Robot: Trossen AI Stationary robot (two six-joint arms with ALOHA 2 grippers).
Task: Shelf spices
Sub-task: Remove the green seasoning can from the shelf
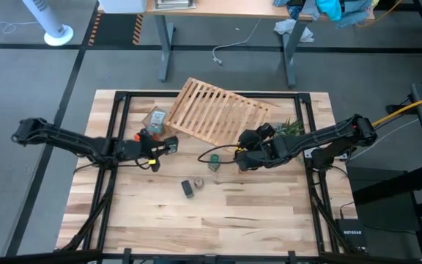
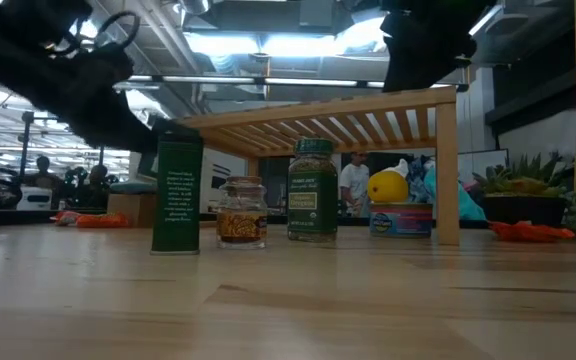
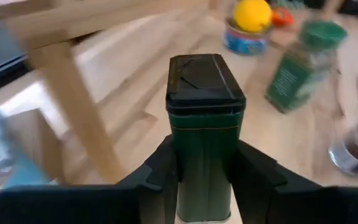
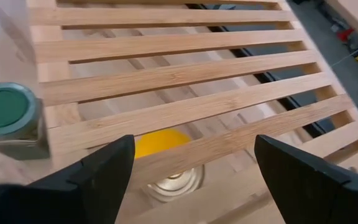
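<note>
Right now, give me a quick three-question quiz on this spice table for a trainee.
1. True or false: the left gripper is shut on a dark tin.
2. Over what does the open right gripper hang? A) the shelf B) the cardboard box C) bare table
3. Fill in: through the slats a ____ object shows under the shelf.

Key: 1 true; 2 A; 3 yellow.

Dark tin (image 3: pixel 204 137) between end effector (image 3: pixel 207 180) fingers
</note>
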